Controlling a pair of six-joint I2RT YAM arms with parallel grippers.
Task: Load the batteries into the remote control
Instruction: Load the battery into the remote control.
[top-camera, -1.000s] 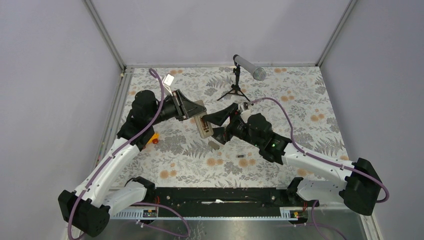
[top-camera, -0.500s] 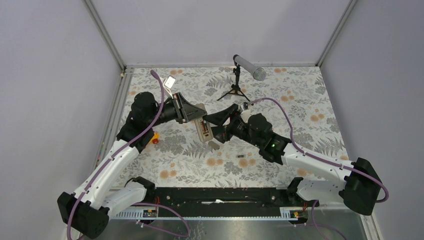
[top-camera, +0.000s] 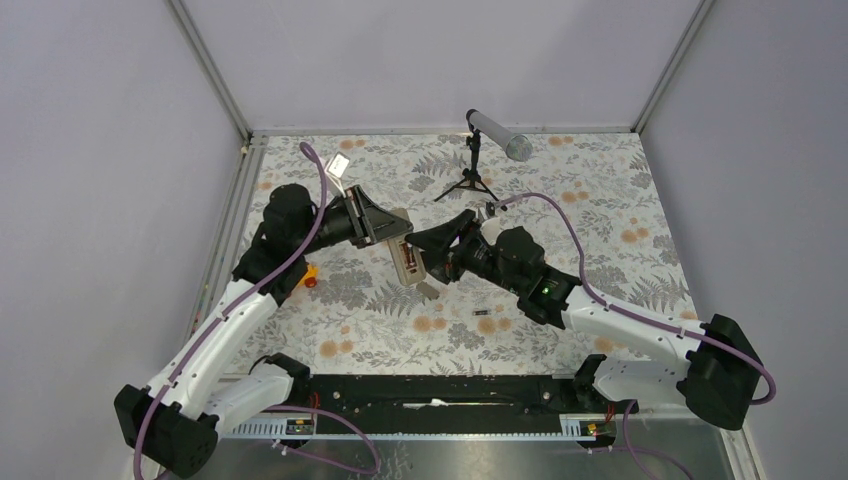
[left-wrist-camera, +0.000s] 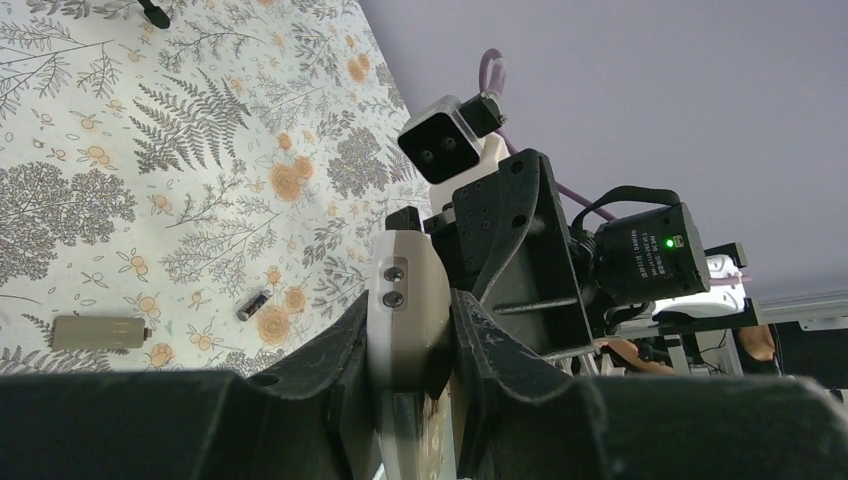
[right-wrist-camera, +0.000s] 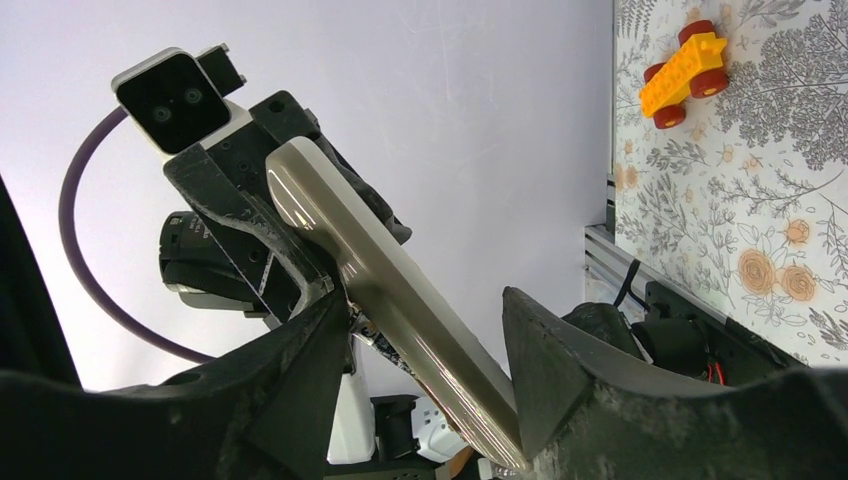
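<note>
The left gripper (top-camera: 388, 226) is clamped on one end of the remote control (right-wrist-camera: 355, 250) and holds it above the table (top-camera: 600, 230), beige-grey back toward the right wrist camera; the handset's long axis slants from the left fingers down and toward the near edge, its free end low; the right gripper (right-wrist-camera: 428, 305) has come at it from the opposite side, fingers apart, one on each side of the lower half, so the remote runs through the gap across the jaws; whether either pad touches the casing yet cannot be told; one battery (top-camera: 483, 316) lies loose on the floral cloth, near side and to the right of both grippers, close under the right forearm, its long axis roughly left to right in the top view; no second battery can be made out; the small flat grey cover piece (left-wrist-camera: 100, 332) lies on the cloth below the remote, apart from the battery; the orange toy car (right-wrist-camera: 685, 75) sits well off by the left arm; judged from this, the right arm is much the nearer to the loose battery, which lies behind and below its fingers, so fetching it means backing off the remote and turning down toward the cloth
</note>
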